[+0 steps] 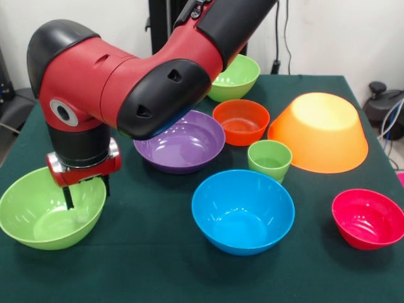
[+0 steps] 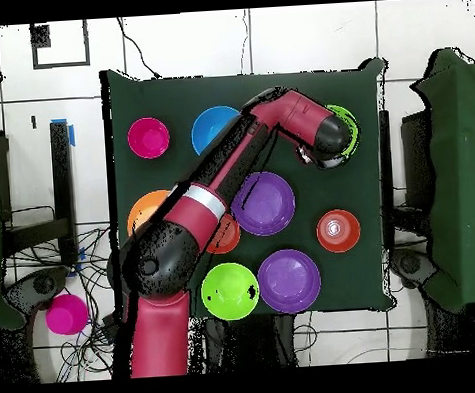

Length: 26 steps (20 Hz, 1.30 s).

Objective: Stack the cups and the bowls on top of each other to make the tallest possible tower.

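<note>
My gripper hangs at a light-green bowl at the front left. It is open, with one finger inside the bowl and the other at its right rim. This bowl shows past the wrist in the overhead view. A small light-green cup stands upright right of centre, alone. Around it are a purple bowl, an orange-red bowl, a blue bowl, a pink-red bowl and the large orange-yellow bowl, which is upside down. Nothing is stacked.
A second green bowl stands at the back. The overhead view shows a second purple bowl and a second orange-red bowl, both hidden behind the arm in the front view. The arm spans the table's left half.
</note>
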Tool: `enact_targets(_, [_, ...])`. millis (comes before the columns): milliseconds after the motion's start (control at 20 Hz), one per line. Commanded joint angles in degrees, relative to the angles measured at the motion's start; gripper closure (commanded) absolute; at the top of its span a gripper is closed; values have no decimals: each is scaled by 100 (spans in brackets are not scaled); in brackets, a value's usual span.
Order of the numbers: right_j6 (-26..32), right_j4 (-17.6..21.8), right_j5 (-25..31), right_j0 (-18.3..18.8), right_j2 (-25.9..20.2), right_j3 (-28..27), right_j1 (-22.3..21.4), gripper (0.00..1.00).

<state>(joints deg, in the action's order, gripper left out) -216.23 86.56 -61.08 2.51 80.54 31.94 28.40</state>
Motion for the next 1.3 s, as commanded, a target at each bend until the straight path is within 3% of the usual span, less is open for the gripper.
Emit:
enact_targets(50, [-581,-126,-223,87,-315,-670,-19,0])
enact_targets(1300, [-535,-157,-319,131,-212,-736,104,0])
